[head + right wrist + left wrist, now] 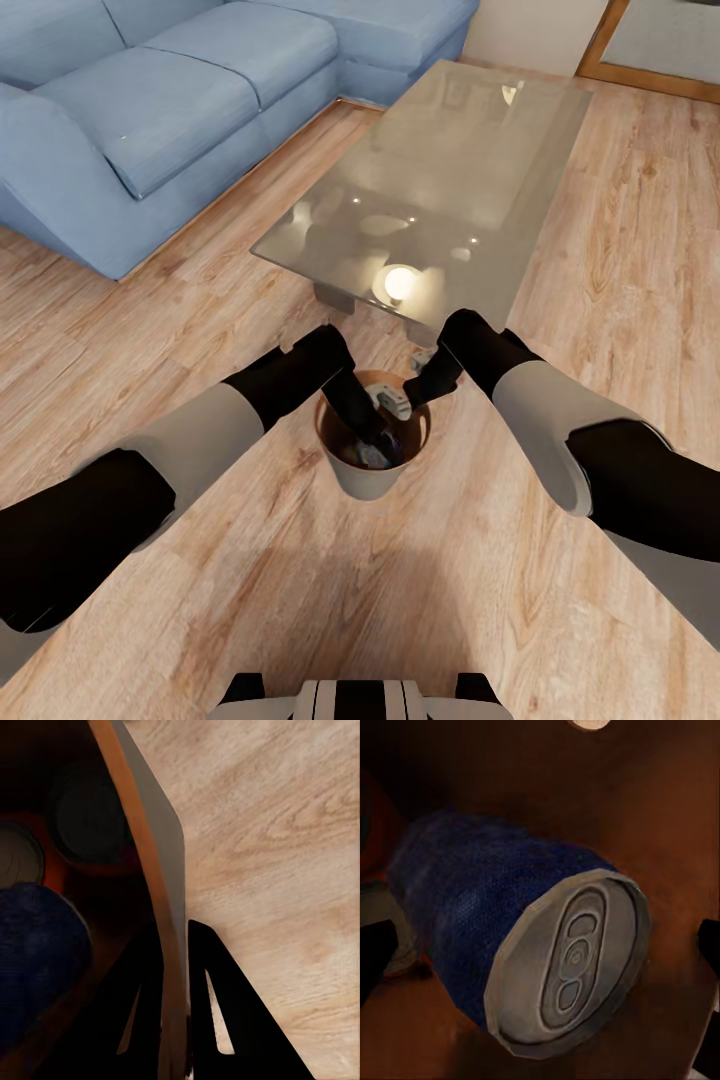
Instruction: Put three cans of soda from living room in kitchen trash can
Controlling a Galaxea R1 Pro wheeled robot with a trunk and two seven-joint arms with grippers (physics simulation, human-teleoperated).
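Now the right pincer [176, 1020] clamps the trash can [372, 480] rim; left pincer [540, 967], apart, flanks the blue can [472, 915] inside.

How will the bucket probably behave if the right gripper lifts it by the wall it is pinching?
The bucket may tilt, because the right gripper pinches one wall only. The blue can lies loose on its side inside, so it could roll and shift the weight. The glossy inner wall might slip.

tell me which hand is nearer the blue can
Left. The left hand reaches down inside the bin, right over the blue can lying on its side. The right hand sits at the rim, fingers straddling the bin's wall.
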